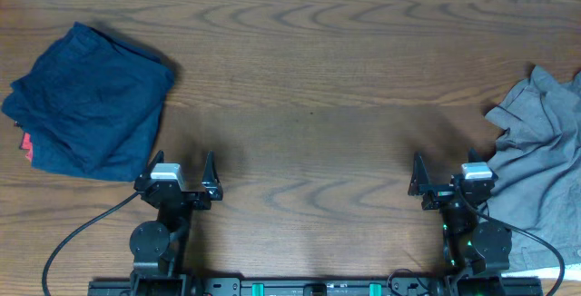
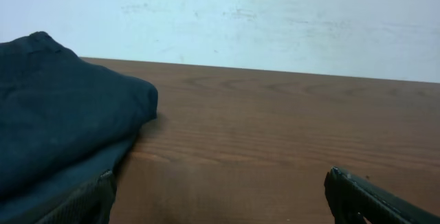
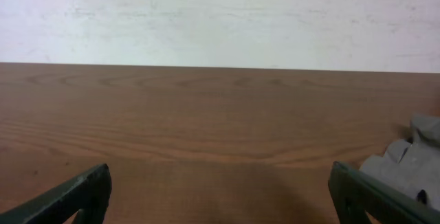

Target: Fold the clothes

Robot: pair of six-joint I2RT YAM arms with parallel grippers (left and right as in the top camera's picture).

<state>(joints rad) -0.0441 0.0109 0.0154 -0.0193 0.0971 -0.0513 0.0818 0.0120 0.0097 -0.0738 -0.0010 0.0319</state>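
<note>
Both end effectors sit closest to the lens, at the near edge of the tabletop [image 1: 309, 105], which is brown with a wood grain. Left end effector [image 1: 183, 167]: jaws spread wide, nothing between them; the left wrist view confirms this, with only bare wood showing in the gap [image 2: 227, 207]. Right end effector [image 1: 447, 171]: likewise wide open and holding nothing, with bare wood between its fingers in its own wrist view [image 3: 223, 196]. The two are well apart from each other. The clothes [image 1: 91, 105], dark navy-blue fabric, lie in a loosely folded pile ahead of and to the left of the left end effector; the pile's near corner is just beside the left finger, and whether the two touch cannot be determined. From the left wrist view the same pile [image 2: 55, 114] rises ahead and to the left of that finger. A red label [image 1: 26, 144] shows at the pile's outer edge, on the side away from the left end effector; any writing on it is too small to read. A crumpled grey garment [image 1: 540, 160] lies just right of the right end effector and extends ahead of it; its edge appears at the right in the right wrist view [image 3: 405, 165]. No other markings are legible.
</note>
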